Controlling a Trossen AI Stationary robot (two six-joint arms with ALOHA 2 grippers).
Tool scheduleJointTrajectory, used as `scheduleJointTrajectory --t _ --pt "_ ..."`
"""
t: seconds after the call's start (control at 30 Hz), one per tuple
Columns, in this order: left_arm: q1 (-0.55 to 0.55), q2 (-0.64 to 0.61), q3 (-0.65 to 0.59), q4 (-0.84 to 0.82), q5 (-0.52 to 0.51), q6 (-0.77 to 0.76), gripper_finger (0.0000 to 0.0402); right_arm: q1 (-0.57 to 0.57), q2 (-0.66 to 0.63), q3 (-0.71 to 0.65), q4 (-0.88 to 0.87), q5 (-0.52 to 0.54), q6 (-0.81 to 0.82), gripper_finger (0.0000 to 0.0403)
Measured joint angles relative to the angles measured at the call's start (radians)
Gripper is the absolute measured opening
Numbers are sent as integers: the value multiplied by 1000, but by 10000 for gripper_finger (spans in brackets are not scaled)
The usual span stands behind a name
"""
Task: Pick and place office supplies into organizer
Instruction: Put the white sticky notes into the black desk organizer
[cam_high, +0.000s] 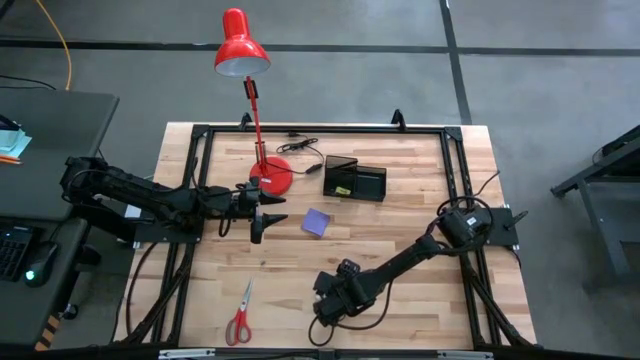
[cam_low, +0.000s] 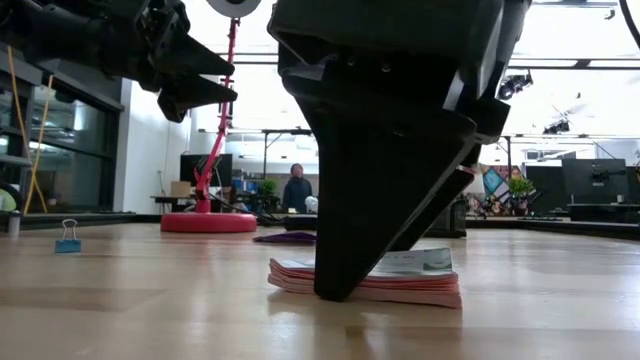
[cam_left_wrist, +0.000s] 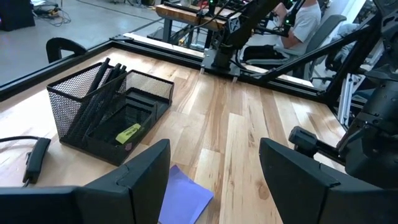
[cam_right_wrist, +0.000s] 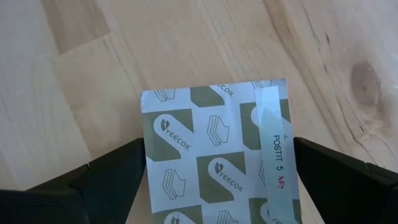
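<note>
Scissors (cam_high: 239, 317) lie loose at near-left table edge. Left gripper (cam_high: 262, 221) hovers spread, empty, beside purple notepad (cam_high: 318, 222). Organizer (cam_high: 355, 180) already holds pens, yellow piece. Right gripper (cam_high: 335, 297) spread, straddling patterned packet (cam_right_wrist: 214, 155), not yet pinching.

Probably a robotics lab — monitors (cam_low: 590, 180), workbenches (cam_low: 200, 205)
</note>
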Motion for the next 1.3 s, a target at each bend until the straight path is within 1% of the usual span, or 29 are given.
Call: scheduleJointTrajectory --t 0.33,0.67,0.9,1.03,1.13,1.23,1.3 --pt "0 0 0 0 0 0 233 -1 0 0 3 -13 -6 393" --pt "0 0 0 0 0 0 233 -1 0 0 10 -21 -17 328" --pt "0 0 0 0 0 0 233 3 0 0 17 -5 -39 319" --pt "0 0 0 0 0 0 233 19 -7 -1 13 31 -47 307" --pt "0 0 0 -1 0 0 233 37 -33 -3 -11 85 -62 296" --pt "0 0 0 0 0 0 233 48 -67 -11 -77 110 -76 285" --pt "0 0 0 0 0 0 233 50 -87 -11 -148 131 -55 281"
